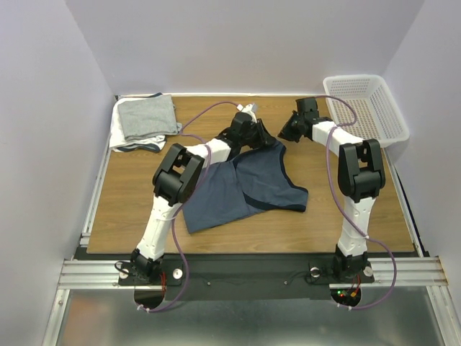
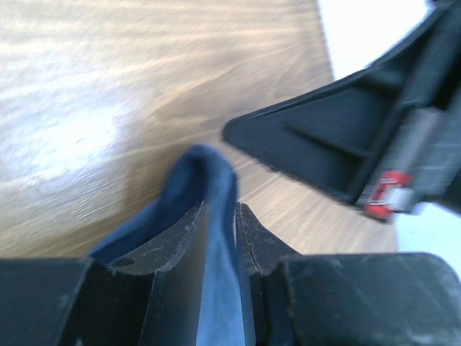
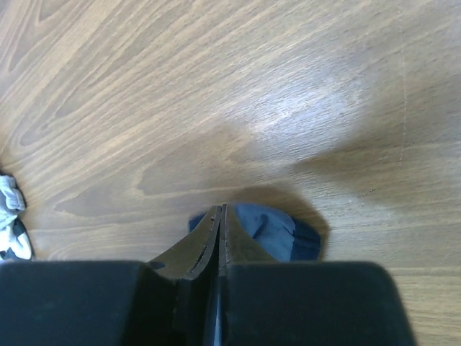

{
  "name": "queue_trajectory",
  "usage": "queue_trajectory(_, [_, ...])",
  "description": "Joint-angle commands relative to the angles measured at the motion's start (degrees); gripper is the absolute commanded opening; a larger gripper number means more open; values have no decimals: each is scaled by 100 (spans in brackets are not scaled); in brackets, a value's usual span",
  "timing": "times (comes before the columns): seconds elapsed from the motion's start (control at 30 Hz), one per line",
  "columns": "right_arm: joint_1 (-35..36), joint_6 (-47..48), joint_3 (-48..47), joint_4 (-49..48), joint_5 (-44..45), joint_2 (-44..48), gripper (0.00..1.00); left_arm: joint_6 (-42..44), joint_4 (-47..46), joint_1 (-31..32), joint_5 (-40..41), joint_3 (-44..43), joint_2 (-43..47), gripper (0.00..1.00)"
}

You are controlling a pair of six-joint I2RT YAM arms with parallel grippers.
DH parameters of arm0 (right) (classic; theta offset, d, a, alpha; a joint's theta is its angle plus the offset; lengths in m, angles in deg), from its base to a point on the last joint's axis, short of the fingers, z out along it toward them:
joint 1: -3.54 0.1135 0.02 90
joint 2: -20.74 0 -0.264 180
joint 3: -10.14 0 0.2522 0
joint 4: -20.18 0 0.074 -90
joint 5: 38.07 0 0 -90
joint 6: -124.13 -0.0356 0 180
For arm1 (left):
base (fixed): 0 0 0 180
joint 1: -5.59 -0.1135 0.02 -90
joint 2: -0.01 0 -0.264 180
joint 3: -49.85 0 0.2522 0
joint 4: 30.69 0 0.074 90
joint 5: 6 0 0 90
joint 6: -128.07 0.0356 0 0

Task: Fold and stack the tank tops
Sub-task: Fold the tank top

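Your left claw (image 2: pixel 222 210) is part open around the blue top's edge. In its wrist view a raised fold of cloth stands between the fingers (image 2: pixel 180 241) and fills the narrow gap. The fold peaks just past the tips, over bare bench (image 2: pixel 108 86).

From above, that claw (image 1: pixel 261 137) sits at the top's 12 o'clock edge. The blue top (image 1: pixel 245 187) lies mid-bench, mostly flat, and its 3 o'clock half looks darker than its 9 o'clock half. Your left arm crosses over its 10 o'clock corner.

Your right claw (image 3: pixel 222 209) is pressed together, with only a thin seam showing between the fingers. A little blue cloth (image 3: pixel 277 227) bunches right at the tips, with more of it on the 3 o'clock side. You cannot tell whether any of it is caught. From above, this claw (image 1: pixel 287 132) hangs just beside the top's 1 o'clock corner, near the left claw but apart from it.

The stack (image 1: pixel 148 119) lies at 10 o'clock on the bench (image 1: pixel 122 209), with a grey top folded over white ones. A corner of it shows at the 9 o'clock edge of the right wrist view (image 3: pixel 9 216). The basket (image 1: pixel 360 78) is at 2 o'clock, hanging past the bench's edge.
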Motion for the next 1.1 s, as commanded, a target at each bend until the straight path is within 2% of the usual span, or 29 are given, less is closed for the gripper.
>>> queue_trajectory(0.0, [5,129,44,-278,-97,245,20,-28,-395,-57,-372,-326,371,33])
queue_trajectory(0.07, [5,94,53,-270,-97,263,35,-63,-412,-48,-513,-380,222,33])
queue_trajectory(0.17, [5,42,44,-270,-123,280,46,-116,-482,-48,-548,-293,107,33])
queue_trajectory(0.27, [5,-64,53,-261,-176,272,50,-142,-588,-57,-426,-74,151,33])
queue_trajectory(0.5, [40,-327,263,-270,-282,429,51,-414,-668,-381,548,446,555,33])
queue_trajectory(0.7, [163,-398,475,-278,-133,614,50,-414,-316,-549,708,-28,187,31])
queue_trajectory(0.8, [224,-407,492,-278,-97,606,40,-441,-290,-549,638,-195,-15,31])
queue_trajectory(0.83, [242,-416,492,-278,-88,597,30,-441,-237,-549,629,-335,-77,31])
queue_trajectory(0.9, [268,-433,518,-278,-62,579,16,-423,-79,-540,577,-485,-287,31])
queue_trajectory(1.07, [277,-416,615,-270,26,544,4,-344,115,-523,243,-1030,-701,30])
